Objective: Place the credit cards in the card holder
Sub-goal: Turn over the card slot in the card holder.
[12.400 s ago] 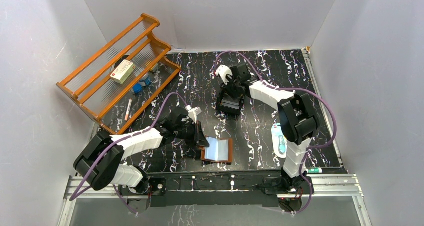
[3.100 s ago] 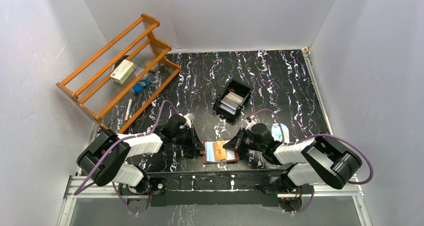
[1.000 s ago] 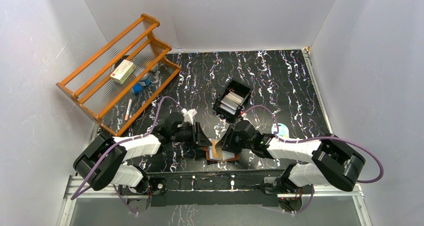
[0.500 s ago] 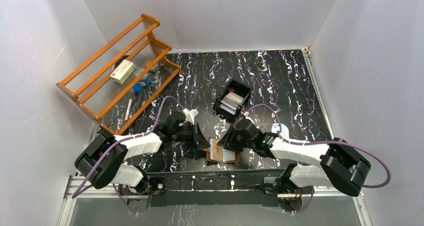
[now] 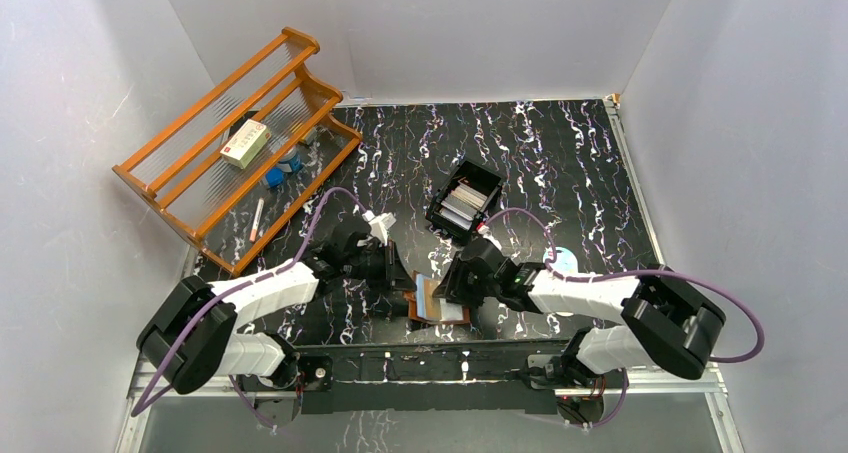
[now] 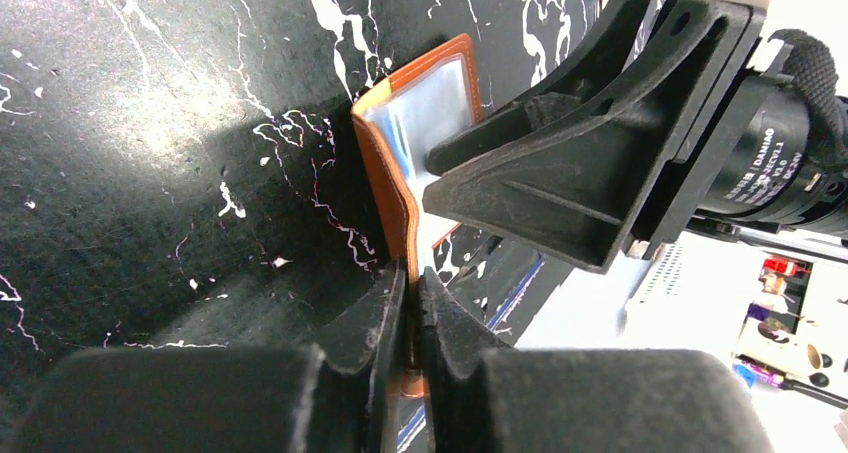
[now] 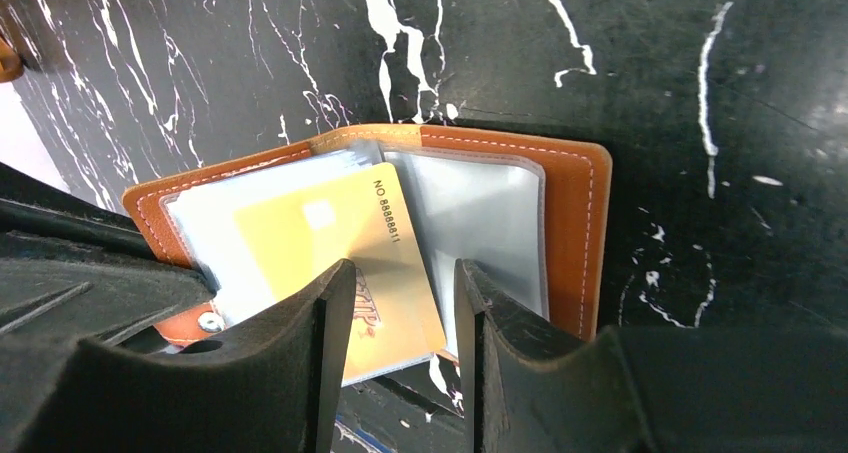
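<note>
Where the black, white-veined tabletop (image 5: 560, 143) met plain pale walls, saw a slanted wooden rack (image 5: 215, 78) far beyond and to the left of the left pincer (image 6: 412, 308), with a small box (image 5: 244, 143) on it. Just beyond the right pincer (image 7: 405, 303), noted a black tray (image 5: 470, 165) with more cards (image 5: 462, 201) stacked inside.

Found the card holder (image 7: 575, 203) lying open between the two pincers, right at their tips, close to the table's near edge. Found the left pincer clenched on the edge of the holder's brown flap, that flap raised off the table. Found the right pincer's fingers parted over an orange-gold card (image 7: 320, 238) lying on the holder's pale blue sleeves; could not tell whether tucked under a sleeve or merely on top.

Lost the card's lower corner behind a right-pincer finger, and the holder's left end behind dark pincer bodies, with only a round metal snap (image 7: 208, 320) peeking out. Caught only a sliver of a white-and-blue packet (image 5: 562, 263) behind the right arm.

Read "NO 88888811" along the card's edge. Could not read the box's red print.
</note>
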Robot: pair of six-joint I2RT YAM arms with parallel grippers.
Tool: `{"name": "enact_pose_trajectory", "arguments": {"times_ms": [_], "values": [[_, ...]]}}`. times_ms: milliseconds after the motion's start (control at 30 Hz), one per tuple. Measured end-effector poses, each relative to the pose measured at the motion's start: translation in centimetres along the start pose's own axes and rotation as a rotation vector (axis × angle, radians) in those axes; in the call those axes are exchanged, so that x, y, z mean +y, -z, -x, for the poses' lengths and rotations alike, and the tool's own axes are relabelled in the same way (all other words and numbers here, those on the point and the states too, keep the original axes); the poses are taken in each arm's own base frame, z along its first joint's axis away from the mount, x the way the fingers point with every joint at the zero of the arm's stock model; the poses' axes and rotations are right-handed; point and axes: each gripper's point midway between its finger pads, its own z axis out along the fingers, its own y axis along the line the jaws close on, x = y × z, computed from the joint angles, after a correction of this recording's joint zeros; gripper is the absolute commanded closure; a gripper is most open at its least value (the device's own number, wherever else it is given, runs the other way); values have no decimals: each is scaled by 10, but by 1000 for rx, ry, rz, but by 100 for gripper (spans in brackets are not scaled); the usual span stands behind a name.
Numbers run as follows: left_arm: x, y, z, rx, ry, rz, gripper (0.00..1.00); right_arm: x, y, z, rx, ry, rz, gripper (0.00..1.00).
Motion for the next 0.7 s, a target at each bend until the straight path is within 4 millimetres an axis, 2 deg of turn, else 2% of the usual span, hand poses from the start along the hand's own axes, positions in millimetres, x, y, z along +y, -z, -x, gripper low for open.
{"name": "enact_pose_trajectory", "arguments": {"times_ms": [100,200,233,267,467,533,700], "values": [[-2,0,0,3,0,-8,78,4,-4,-1,9,11,6,51],[-6,-1,0,6,2,-32,73,7,-6,-3,14,15,20,51],[-7,-2,0,9,4,-38,71,7,-6,-3,14,15,23,69],[-7,-3,0,10,4,-42,71,8,-6,-3,16,15,25,82],[-4,-9,-3,35,15,-44,70,8,-7,-5,24,12,25,85],[-2,-10,-5,43,21,-40,71,9,-7,-6,25,11,29,85],[-1,-11,-5,46,26,-38,91,12,-8,-7,28,13,41,86]]}}
